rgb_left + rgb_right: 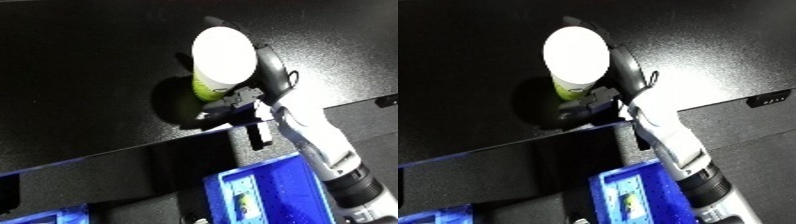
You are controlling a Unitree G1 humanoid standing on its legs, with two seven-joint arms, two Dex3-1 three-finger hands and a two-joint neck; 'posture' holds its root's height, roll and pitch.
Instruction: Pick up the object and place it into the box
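Clearly, the right hand (266,75) has its fingers (625,70) curled round a white-lidded canister (222,60) with a green label, print too small to read, held over the black tabletop (80,65). Nearby below sits a blue bin (266,192).

black table (80,75), blue bin (266,192) near edge

Lighting is dim overall, with the black counter (80,55) swallowing most detail. A hard source overhead burns the white lid (225,55) of the container to featureless glare. A dark round shadow (178,102) falls to the container's left on the counter. A soft sheen spreads across the counter's upper right. The white forearm (664,135) is overexposed. Edges appear soft throughout, and the blue bin (266,192) reads saturated and slightly blurred.
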